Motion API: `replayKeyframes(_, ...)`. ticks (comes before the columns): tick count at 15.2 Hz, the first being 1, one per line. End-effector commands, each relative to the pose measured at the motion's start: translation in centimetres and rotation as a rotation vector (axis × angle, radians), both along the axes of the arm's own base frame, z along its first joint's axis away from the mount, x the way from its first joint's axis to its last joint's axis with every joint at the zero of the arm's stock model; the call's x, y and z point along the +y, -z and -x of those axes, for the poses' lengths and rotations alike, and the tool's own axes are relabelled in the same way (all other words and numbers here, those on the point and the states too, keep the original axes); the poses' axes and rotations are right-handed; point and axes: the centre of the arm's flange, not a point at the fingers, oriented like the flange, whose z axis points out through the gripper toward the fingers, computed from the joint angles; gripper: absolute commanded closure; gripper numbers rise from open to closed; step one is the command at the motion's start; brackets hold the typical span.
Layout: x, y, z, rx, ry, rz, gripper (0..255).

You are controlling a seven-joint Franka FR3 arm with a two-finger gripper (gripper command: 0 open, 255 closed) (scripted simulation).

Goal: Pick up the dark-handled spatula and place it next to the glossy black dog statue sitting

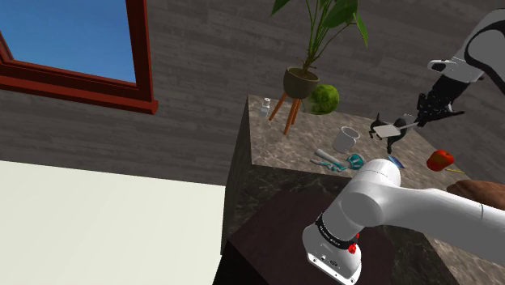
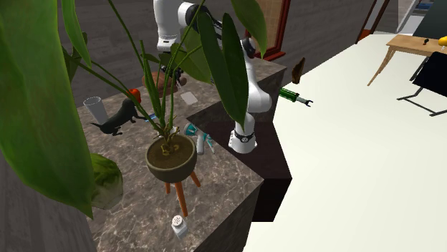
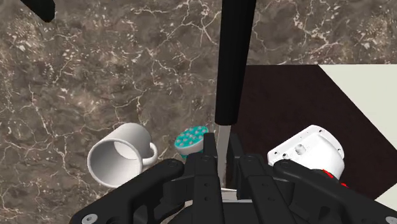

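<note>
My gripper (image 3: 221,160) is shut on the spatula (image 3: 232,63). Its fingers (image 3: 207,170) clasp the thin grey shaft, and the long dark handle sticks out past the fingertips. In the shoulder view the gripper (image 1: 420,118) hangs above the marble counter (image 1: 275,150), with the spatula's pale blade (image 1: 384,129) right by the glossy black dog statue (image 1: 391,138). In the second exterior view the dog (image 2: 118,118) sits on the counter, with the blade (image 2: 188,98) hanging to its right.
Below the gripper are an upright white mug (image 3: 121,162) and a teal brush (image 3: 192,140). A red fruit (image 1: 439,159), a potted plant (image 1: 301,83), a green ball (image 1: 325,99) and a small shaker (image 1: 266,104) share the counter. The arm's base (image 3: 305,153) stands beside it.
</note>
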Motion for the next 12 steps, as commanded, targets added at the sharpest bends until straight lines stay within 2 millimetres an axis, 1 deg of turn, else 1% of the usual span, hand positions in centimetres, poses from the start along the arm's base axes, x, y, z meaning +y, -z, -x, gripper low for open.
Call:
replayKeyframes(1,-1.6,0.0,2.3,0.001,-0.001,0.000,255)
replayKeyframes(10,-9.0,0.0,11.7,0.001,-0.001,0.000,255)
replayKeyframes(11,-10.0,0.0,13.0,0.001,-0.001,0.000,255)
replayKeyframes(12,-10.0,0.6,13.0,0.001,-0.001,0.000,255)
